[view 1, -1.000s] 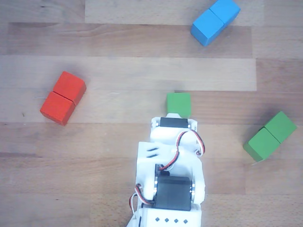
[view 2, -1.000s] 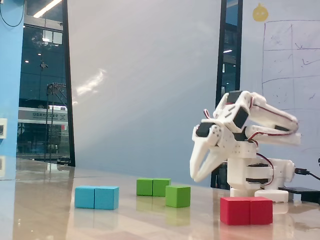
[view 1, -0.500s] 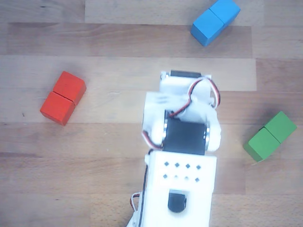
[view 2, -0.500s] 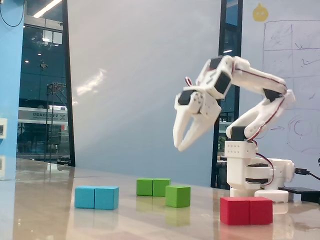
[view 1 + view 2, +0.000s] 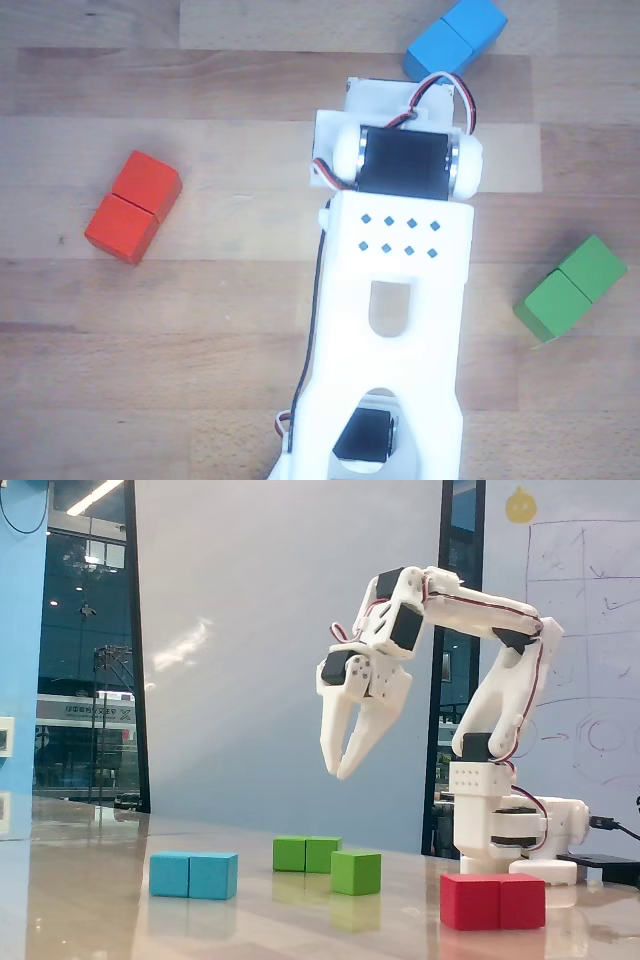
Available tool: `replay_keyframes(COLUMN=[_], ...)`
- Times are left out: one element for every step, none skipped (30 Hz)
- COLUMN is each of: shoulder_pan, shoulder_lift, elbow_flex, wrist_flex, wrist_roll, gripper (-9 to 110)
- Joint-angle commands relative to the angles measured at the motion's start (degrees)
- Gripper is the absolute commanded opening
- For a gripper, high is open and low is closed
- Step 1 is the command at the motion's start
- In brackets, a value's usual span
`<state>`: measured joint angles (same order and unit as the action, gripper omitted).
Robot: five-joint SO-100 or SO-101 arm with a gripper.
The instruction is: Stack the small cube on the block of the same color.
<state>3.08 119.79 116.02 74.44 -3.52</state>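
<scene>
In the fixed view the small green cube [image 5: 356,872] rests on the table just in front of the long green block [image 5: 307,854]. My gripper [image 5: 335,772] hangs high above them, pointing down, with its fingertips together and nothing between them. In the other view my white arm [image 5: 400,250] stretches up the middle and hides both the cube and the gripper. There the green block [image 5: 570,288] lies at the right edge, clear of the arm.
A blue oblong block [image 5: 455,45] lies at the top right, partly behind the arm, and stands at the left in the fixed view [image 5: 194,875]. A red oblong block [image 5: 133,207] lies at the left, and stands near the arm's base [image 5: 493,901].
The arm has unfolded from low near its base, lifting the gripper up and out over the cube. In the other view it now covers the cube. No block has moved.
</scene>
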Motion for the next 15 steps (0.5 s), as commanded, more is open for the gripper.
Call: replay_keyframes(shoulder_pan=[0.2, 0.2, 0.3, 0.4, 0.4, 0.5, 0.5, 0.5, 0.5, 0.5, 0.5, 0.5, 0.5, 0.5, 0.5], shoulder_lift=[-2.3, -3.1, -4.0, -4.7, -5.5, -6.3, -7.2, -8.0, -8.8, -9.5, -10.2, -10.8, -11.4, -12.0, -12.6], elbow_flex=[-6.2, -6.2, -6.2, -6.2, -6.1, -5.9, -5.7, -5.7, -5.7, -5.7, -5.6, -5.6, -5.6, -5.6, -5.5], wrist_flex=[0.3, 0.3, 0.4, 0.4, 0.4, 0.4, 0.4, 0.4, 0.4, 0.4, 0.4, 0.4, 0.4, 0.4, 0.5], wrist_roll=[0.2, 0.2, 0.2, 0.3, 0.3, 0.3, 0.3, 0.3, 0.3, 0.3, 0.3, 0.3, 0.3, 0.3, 0.3], gripper=[0, 0, 0, 0, 0, 0, 0, 0, 0, 0, 0, 0, 0, 0, 0])
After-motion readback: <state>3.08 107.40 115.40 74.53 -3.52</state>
